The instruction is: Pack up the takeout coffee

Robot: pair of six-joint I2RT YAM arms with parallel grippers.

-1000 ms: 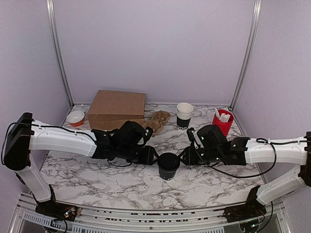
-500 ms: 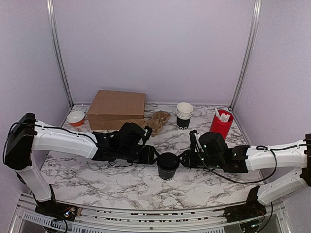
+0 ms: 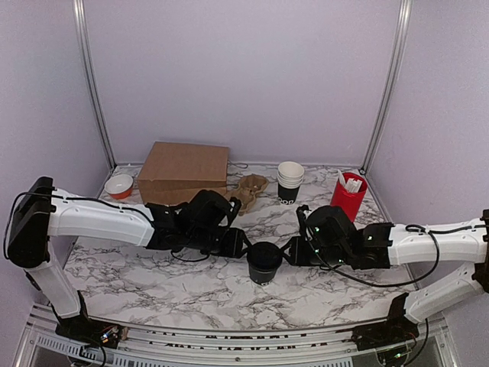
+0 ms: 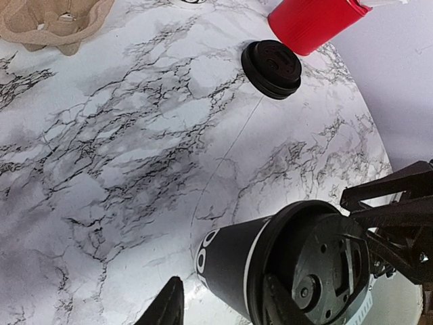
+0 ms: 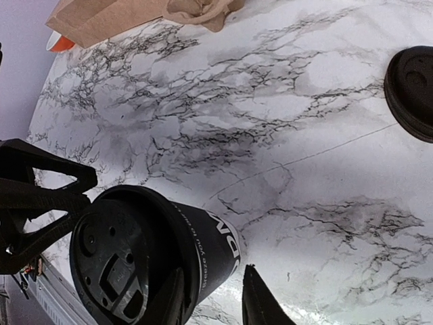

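Marble surface [image 3: 153,283] carried the cup [image 3: 264,264] near its middle, lid [image 4: 318,271] already on. Left gripper [image 3: 244,246] at its 9 o'clock and right gripper [image 3: 288,252] at 3 o'clock flanked it, jaws parted; whether either clamped it could not be told. Packing it away seemingly remained.
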